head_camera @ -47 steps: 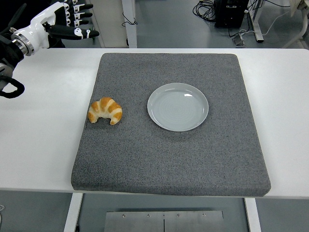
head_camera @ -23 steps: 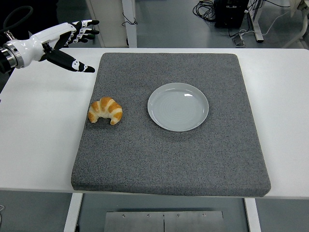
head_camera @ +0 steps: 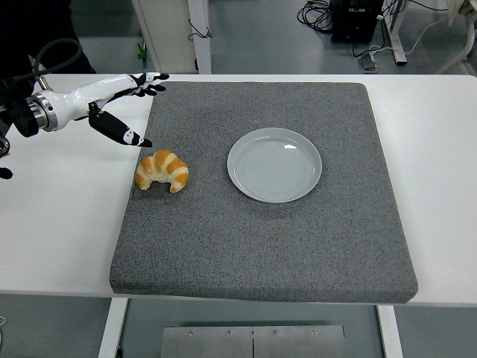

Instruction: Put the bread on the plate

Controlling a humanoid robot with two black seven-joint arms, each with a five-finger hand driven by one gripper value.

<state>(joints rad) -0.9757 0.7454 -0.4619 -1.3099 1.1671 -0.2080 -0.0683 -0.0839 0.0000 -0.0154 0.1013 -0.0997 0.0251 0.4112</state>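
Left hand (head_camera: 112, 101) spread wide, holding nothing — hovering just far-left of the bread (head_camera: 162, 171). Bread lies on the grey mat (head_camera: 261, 239), left of the plate (head_camera: 274, 165), not touching it.

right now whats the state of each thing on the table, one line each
croissant: lying on the grey mat near its left edge, not grasped, not on the plate
plate: empty, flat on the mat, right of the croissant and apart from it
grey mat: flat on the white table
left hand: open, fingers spread, above and left of the croissant, not touching it
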